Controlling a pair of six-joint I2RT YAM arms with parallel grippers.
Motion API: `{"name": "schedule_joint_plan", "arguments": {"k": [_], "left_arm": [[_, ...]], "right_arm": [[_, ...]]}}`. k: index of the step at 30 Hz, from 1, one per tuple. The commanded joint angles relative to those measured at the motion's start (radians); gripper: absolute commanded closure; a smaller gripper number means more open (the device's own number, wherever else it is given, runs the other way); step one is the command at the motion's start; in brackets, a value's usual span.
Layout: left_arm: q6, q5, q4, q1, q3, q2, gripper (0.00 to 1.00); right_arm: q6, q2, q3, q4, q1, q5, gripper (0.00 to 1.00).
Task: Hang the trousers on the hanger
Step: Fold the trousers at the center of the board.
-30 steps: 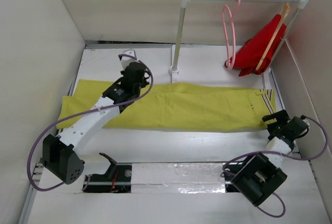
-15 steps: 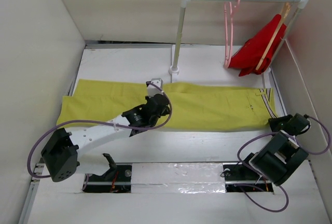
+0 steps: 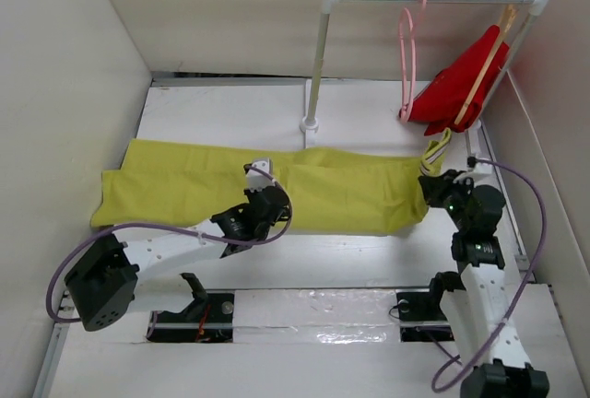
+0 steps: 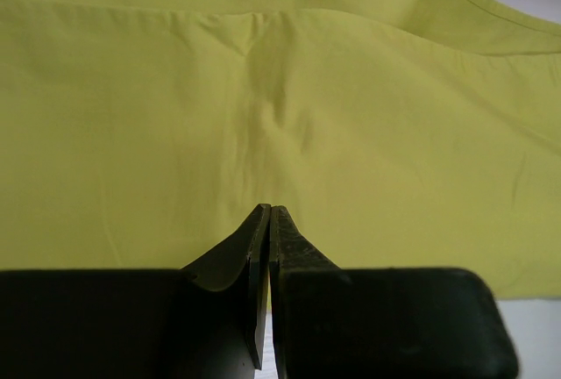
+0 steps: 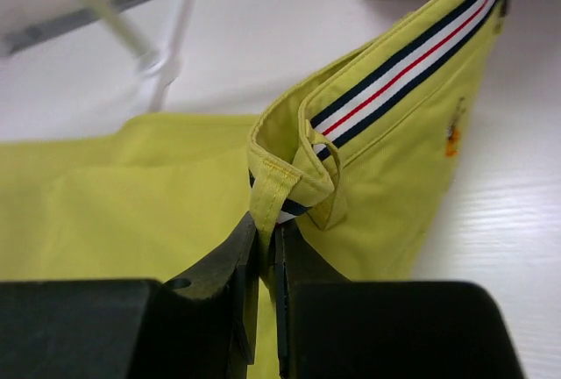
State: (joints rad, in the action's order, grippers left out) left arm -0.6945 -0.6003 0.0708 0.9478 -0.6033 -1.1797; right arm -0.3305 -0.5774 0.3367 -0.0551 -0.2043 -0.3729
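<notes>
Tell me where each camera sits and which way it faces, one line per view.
Top view: fixed above and behind the arms, facing down at the table; both arms show, left gripper and right gripper at the trousers.
Left wrist: rides the left arm, facing along its shut fingers onto flat yellow-green cloth.
Right wrist: rides the right arm, facing past its fingers, shut on the striped waistband, toward the rack post.
Shared: all three show the trousers; top and right wrist both show waistband and post.

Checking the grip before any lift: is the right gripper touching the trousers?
Touching. The right wrist view shows the right gripper closed on a fold of the trousers at their striped waist edge, with fabric pinched between its fingers.
</notes>
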Motion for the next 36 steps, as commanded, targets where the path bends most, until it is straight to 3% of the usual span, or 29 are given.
{"name": "schedule_joint_plan", "arguments": {"k": [1,6,11,14,19,25,31,36], "left_arm": [[-0.062,-0.042,0.04,0.002,0.048,0.009,1.0],[-0.115,-0.027,0.069,0.002,0.109,-0.049,1.0],[-0.149,0.003,0.11,0.002,0.126,-0.121,1.0],[-0.161,0.022,0.127,0.014,0.131,-0.158,1.0],[-0.198,0.043,0.175,0.074,0.123,-0.234,1.0],[-0.218,0.043,0.184,0.161,0.007,-0.391,1.0],[-0.149,0.112,0.224,0.258,-0.306,-0.63,1.0],[-0.056,0.208,0.186,0.321,-0.714,-0.863,1.0]], "right_arm": [[0.051,0.053,0.103,0.151,0.193,0.015,1.0],[-0.004,0.039,0.199,0.152,0.466,0.089,1.0],[0.011,-0.065,0.428,0.181,0.811,0.258,1.0],[0.027,-0.099,0.577,0.195,0.931,0.368,1.0],[0.056,-0.099,0.763,0.225,0.956,0.451,1.0],[0.099,-0.075,0.924,0.314,0.956,0.496,1.0],[0.13,-0.073,1.073,0.38,0.956,0.513,1.0],[0.156,-0.143,1.203,0.448,0.956,0.483,1.0]]}}
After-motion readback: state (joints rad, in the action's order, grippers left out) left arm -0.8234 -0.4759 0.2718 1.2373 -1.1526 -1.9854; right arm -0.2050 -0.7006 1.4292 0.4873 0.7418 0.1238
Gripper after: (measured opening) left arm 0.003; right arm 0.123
